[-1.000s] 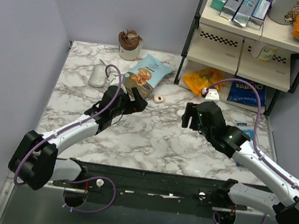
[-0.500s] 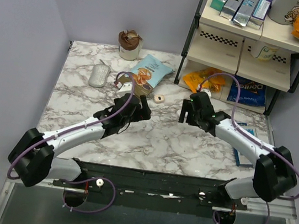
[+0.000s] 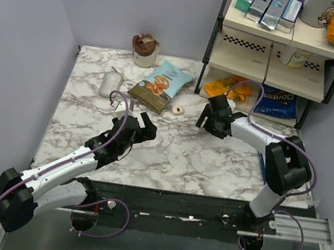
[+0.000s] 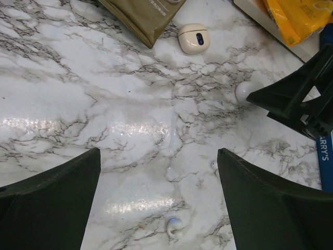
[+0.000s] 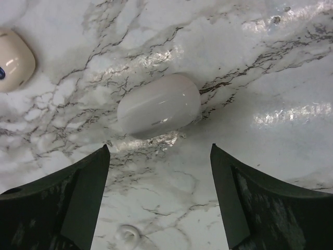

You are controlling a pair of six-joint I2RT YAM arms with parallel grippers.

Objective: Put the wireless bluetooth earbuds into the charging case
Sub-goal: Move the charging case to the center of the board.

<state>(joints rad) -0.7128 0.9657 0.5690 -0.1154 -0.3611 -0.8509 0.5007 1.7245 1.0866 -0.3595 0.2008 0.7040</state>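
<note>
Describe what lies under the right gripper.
A white pebble-shaped object lies on the marble table, untouched, with one tiny earbud nearby. Its underside and contents are hidden.

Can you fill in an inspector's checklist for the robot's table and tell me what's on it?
Surface: marble table, no spills seen.
Job's things: white charging case, shut, lying flat below the right gripper; tiny earbuds loose on the marble.
Clutter: snack bag, grey mouse-like object, brown-topped cup, cream rounded piece with a blue mark.
Grippers: left gripper open, holding nothing; right gripper open above the case, not touching it.
Cables: purple cables loop along both arms.
Surroundings: shelf rack with boxes and snack bags on the right; lilac walls.
</note>
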